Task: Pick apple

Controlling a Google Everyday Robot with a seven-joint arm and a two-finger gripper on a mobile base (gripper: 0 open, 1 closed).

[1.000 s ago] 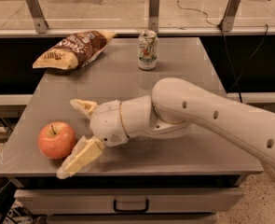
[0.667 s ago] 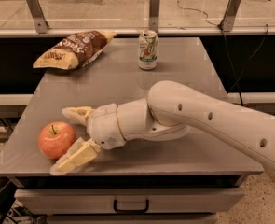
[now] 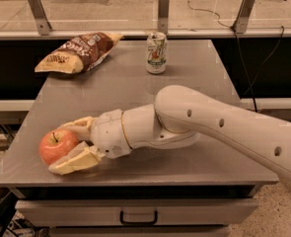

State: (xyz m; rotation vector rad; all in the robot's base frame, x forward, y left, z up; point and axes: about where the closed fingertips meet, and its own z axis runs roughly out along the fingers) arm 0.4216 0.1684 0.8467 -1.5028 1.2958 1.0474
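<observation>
The apple (image 3: 57,145) is round, red-orange with a short dark stem, and sits near the front left corner of the grey table (image 3: 120,88). My gripper (image 3: 67,146) reaches in from the right at table height. Its two pale fingers are closing, one behind the apple and one in front of it, so the apple sits between them. The front finger (image 3: 73,163) lies low along the tabletop. The apple rests on the table.
A brown chip bag (image 3: 78,52) lies at the back left. A green-and-white soda can (image 3: 156,53) stands at the back centre. The table's front edge and left edge run close to the apple. A drawer with a handle (image 3: 139,217) is below.
My gripper has moved left toward the apple, and its fingers are now closing on it. The apple has stayed in place.
</observation>
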